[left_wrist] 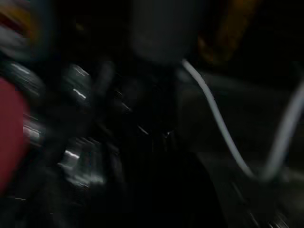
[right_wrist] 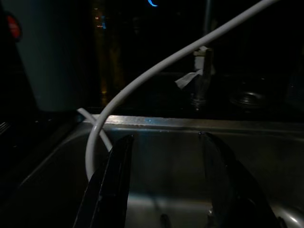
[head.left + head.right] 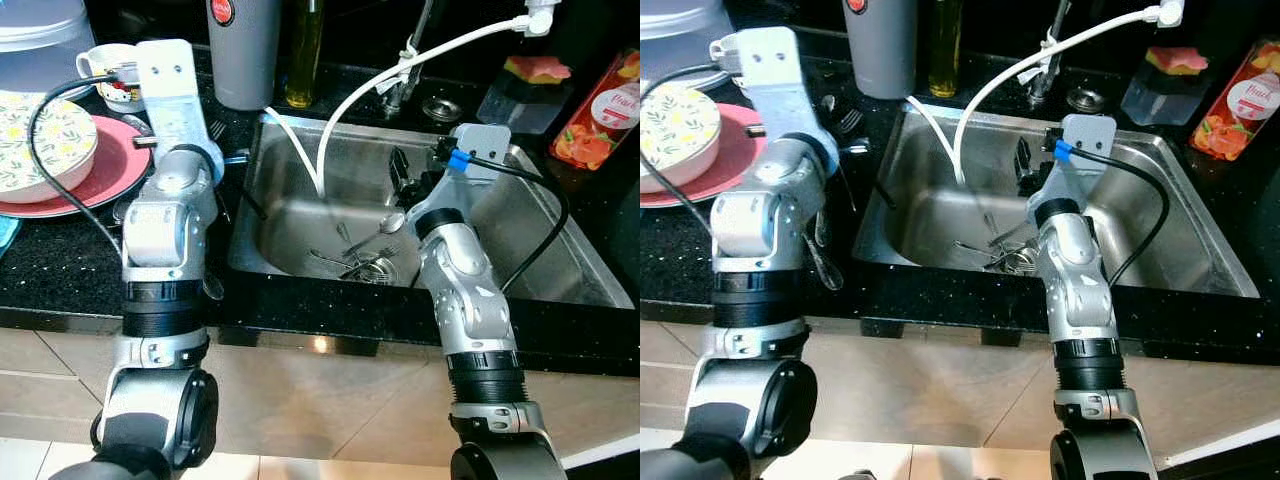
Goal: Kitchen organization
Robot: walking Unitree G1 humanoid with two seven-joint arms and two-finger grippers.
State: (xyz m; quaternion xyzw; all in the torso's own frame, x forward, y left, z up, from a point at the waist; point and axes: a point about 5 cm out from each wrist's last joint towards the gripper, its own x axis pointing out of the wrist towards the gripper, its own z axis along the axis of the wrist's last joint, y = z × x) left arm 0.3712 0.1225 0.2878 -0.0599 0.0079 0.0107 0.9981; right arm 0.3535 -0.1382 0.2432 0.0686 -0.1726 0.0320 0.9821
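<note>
A steel sink (image 3: 540, 250) holds a heap of cutlery (image 3: 362, 262) by its drain. My right gripper (image 3: 400, 178) hangs over the middle of the basin, open, with nothing between its fingers (image 2: 111, 185). A spoon (image 3: 392, 222) lies just below it. My left arm reaches over the black counter, and its gripper (image 3: 202, 121) sits at the sink's left rim. The left wrist view is dark and blurred. Forks (image 3: 216, 128) lie on the counter beside that arm, and another spoon (image 3: 211, 286) rests at the counter's front edge.
A white hose (image 3: 340, 110) runs from the back into the basin, beside the faucet (image 3: 412, 55). A grey tumbler (image 3: 243, 50) and oil bottle (image 3: 305, 50) stand behind. On the left are a red plate (image 3: 115, 165), patterned bowl (image 3: 40, 140) and cup (image 3: 108, 68). A sponge tub (image 3: 528, 88) and carton (image 3: 600, 110) stand on the right.
</note>
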